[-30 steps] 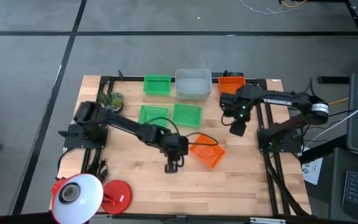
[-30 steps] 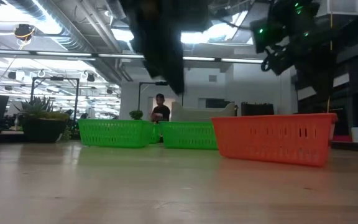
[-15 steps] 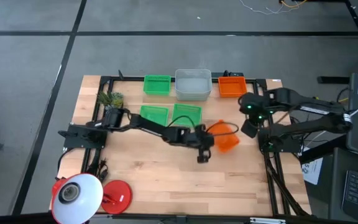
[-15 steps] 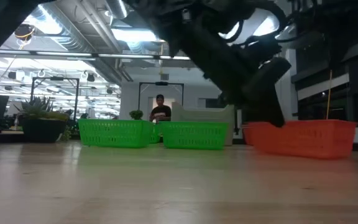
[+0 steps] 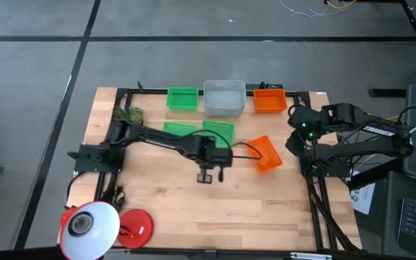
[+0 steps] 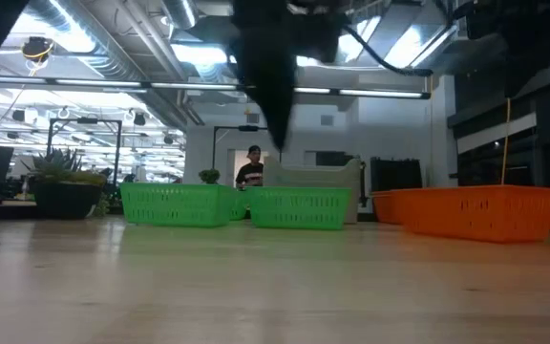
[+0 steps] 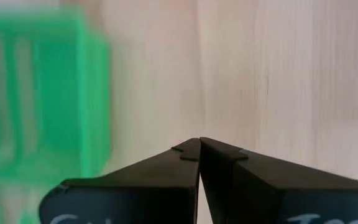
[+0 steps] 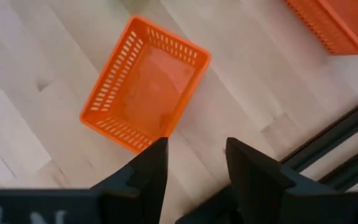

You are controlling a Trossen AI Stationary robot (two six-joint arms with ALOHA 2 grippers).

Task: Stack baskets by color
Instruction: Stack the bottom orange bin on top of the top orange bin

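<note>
A loose orange basket [image 5: 266, 154] [image 8: 145, 90] [image 6: 475, 210] lies askew on its bottom right of the table's centre. My left gripper [image 5: 208, 177] [image 7: 199, 146] hovers shut above bare wood to its left, touching nothing. Two green baskets [image 5: 179, 130] [image 5: 219, 130] sit just beyond it. A third green basket [image 5: 183, 97], a grey-white basket [image 5: 224, 97] and another orange basket [image 5: 269, 100] [image 8: 334, 22] line the far edge. My right gripper [image 5: 295, 144] [image 8: 194, 155] hangs open above the table's right edge, beside the loose orange basket.
A lamp with a white shade [image 5: 89, 227] and red round base [image 5: 136, 224] stands at the near left corner. A small plant [image 5: 128, 114] sits at the far left. Black frame rails [image 5: 313, 173] run along the sides. Bare wood spans the near half.
My left gripper, shut, swept toward the table's right edge, then drew back left and rose. The loose orange basket slid right and toward the far edge, turning about. My right gripper, open, pulled back toward the right edge and rose.
</note>
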